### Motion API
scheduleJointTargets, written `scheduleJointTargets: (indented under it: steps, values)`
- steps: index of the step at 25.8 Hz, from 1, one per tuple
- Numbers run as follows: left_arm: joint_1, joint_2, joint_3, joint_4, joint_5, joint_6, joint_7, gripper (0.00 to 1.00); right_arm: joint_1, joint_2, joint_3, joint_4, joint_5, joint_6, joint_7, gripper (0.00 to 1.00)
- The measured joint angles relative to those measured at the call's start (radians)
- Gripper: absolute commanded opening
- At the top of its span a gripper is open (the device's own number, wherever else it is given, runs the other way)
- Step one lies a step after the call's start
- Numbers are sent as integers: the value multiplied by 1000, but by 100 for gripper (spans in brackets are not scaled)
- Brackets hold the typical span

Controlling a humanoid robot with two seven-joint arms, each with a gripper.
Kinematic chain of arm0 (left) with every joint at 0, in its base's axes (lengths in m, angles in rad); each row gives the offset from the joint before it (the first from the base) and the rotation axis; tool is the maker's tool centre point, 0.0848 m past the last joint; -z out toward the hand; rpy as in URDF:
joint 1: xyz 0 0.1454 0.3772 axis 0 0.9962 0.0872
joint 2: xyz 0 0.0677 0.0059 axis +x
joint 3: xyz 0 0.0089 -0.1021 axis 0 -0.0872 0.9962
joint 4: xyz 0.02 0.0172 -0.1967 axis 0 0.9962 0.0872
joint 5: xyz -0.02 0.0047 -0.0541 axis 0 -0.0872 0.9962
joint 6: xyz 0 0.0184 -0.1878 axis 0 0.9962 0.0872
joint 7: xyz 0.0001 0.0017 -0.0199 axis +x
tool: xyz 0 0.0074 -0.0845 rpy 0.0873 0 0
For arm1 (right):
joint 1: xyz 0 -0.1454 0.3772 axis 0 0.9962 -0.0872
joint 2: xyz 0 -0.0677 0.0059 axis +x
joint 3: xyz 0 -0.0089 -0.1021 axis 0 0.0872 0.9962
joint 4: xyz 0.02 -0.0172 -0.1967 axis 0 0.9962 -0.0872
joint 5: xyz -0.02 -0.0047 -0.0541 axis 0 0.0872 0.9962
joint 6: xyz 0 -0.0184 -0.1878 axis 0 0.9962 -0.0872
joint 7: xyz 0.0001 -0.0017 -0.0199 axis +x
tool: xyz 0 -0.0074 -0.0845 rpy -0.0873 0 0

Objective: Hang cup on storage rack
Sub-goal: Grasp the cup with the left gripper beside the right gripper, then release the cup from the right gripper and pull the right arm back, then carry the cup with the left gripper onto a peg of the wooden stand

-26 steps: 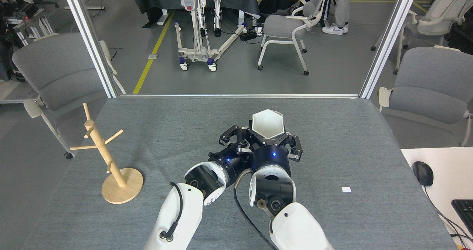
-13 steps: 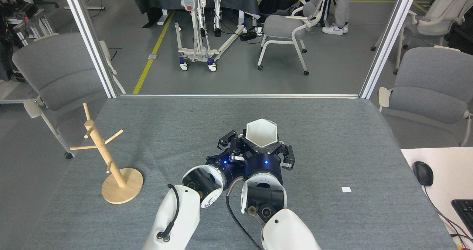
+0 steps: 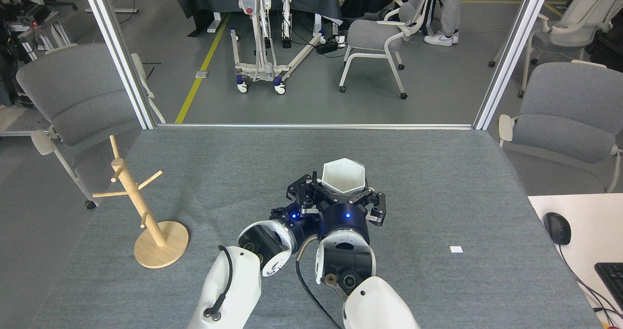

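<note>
The white hexagonal cup (image 3: 344, 174) is held rim-up above the middle of the grey table (image 3: 438, 173). My right gripper (image 3: 344, 193) is open at the cup's lower part on the near side. My left gripper (image 3: 302, 191) sits right against the cup's left side; I cannot tell whether its dark fingers touch the cup. The wooden storage rack (image 3: 130, 192) stands upright on its round base (image 3: 163, 251) at the table's left, far from both grippers, with bare pegs.
A small white tag (image 3: 456, 249) lies on the table to the right. A white desk with a mouse (image 3: 557, 228) and keyboard (image 3: 612, 276) adjoins the right edge. Grey chairs (image 3: 78, 100) flank the table; a person's legs (image 3: 450, 8) stand far behind.
Both arms have drawn back toward me and slightly left, carrying the cup lower and nearer. The left gripper has closed in on the cup's left side.
</note>
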Motion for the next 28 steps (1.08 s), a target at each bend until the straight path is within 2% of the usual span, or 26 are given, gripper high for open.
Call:
scheduleJointTargets:
  steps: [4, 9, 12, 14, 16, 19, 23, 25, 28]
  values:
    - [28, 10, -1, 4, -4, -22, -32, 0, -3, 3, -3, -2, -22, -28, -177, 97]
    - [85, 38, 8, -16, -4, -9, -17, 0, -2, 4, -24, -3, -131, -36, -371, 96]
    - [167, 85, 40, -86, -4, 2, -9, 0, -5, 2, -75, -3, -172, -56, -455, 99]
    - [243, 124, 61, -153, -14, 8, -11, 0, -6, -8, -148, -2, -184, -106, -480, 99]
    - [338, 165, 98, -241, -32, 45, -3, 0, -7, -36, -253, 4, -198, -207, -491, 99]
    - [479, 213, 176, -359, -56, 101, 8, 0, 2, -111, -459, 31, -251, -466, -497, 99]
    - [628, 241, 337, -442, -67, 131, 17, 0, 37, -190, -703, 145, -310, -808, -501, 99]
    - [669, 245, 432, -458, -69, 136, 27, 0, 52, -225, -770, 205, -314, -909, -501, 99]
    - [688, 245, 577, -464, -70, 147, 34, 0, 95, -270, -824, 259, -299, -974, -503, 99]
